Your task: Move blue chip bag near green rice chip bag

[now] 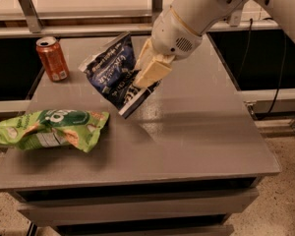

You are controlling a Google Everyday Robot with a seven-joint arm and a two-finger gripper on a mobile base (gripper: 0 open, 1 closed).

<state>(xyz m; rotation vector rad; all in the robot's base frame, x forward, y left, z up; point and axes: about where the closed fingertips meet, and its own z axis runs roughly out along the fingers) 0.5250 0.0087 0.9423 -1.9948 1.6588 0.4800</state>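
Note:
The blue chip bag (114, 73) is dark navy with white lettering. It hangs tilted above the middle of the grey table (196, 132), held in my gripper (148, 70), whose cream fingers are opening at its right edge. The white arm reaches in from the upper right. The green rice chip bag (51, 129) lies flat at the table's left front, its left end over the table edge. The blue bag's lower corner is a short way up and to the right of the green bag, not touching it.
An orange soda can (52, 58) stands upright at the table's back left. A metal rail and posts (29, 6) run behind the table. The table's right edge drops to a speckled floor (285, 191) with cables (280, 90).

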